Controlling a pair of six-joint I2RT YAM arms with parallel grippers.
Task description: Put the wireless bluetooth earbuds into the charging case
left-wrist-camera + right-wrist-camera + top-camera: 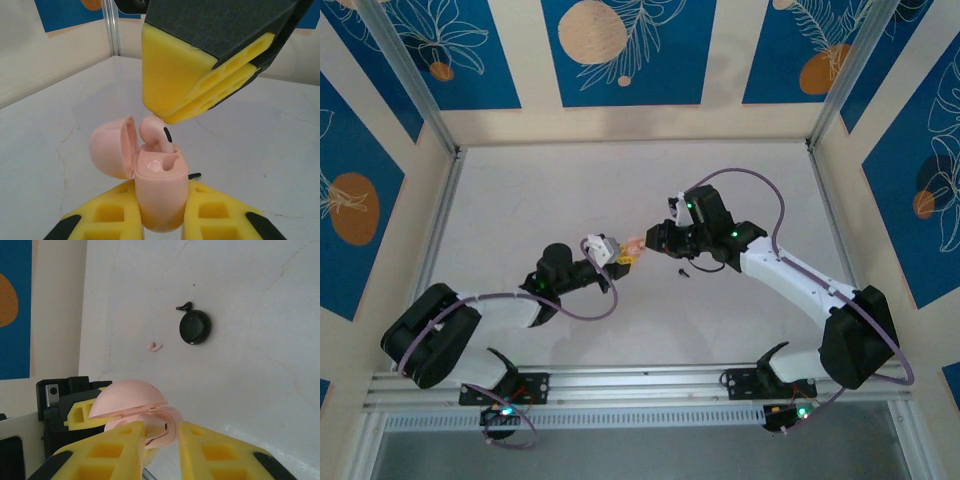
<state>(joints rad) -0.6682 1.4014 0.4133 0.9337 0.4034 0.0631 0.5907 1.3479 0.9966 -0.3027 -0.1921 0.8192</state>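
Note:
My left gripper [161, 207] is shut on the pink charging case [161, 192] and holds it upright above the table, with its lid [111, 148] swung open. One pink earbud [154, 131] stands in the case, its head sticking out. My right gripper [166, 118] hangs directly over it, fingertips resting on the earbud's head. In the right wrist view the right gripper [162, 432] has its jaws a narrow gap apart, with the earbud [165, 426] below them and nothing pinched. A second pink earbud [154, 346] lies loose on the table.
A round black puck [195, 326] lies on the white table with a tiny black stemmed bit [184, 305] beside it, just right of the two grippers [638, 246]. Metal frame posts [440, 230] and walls bound the table.

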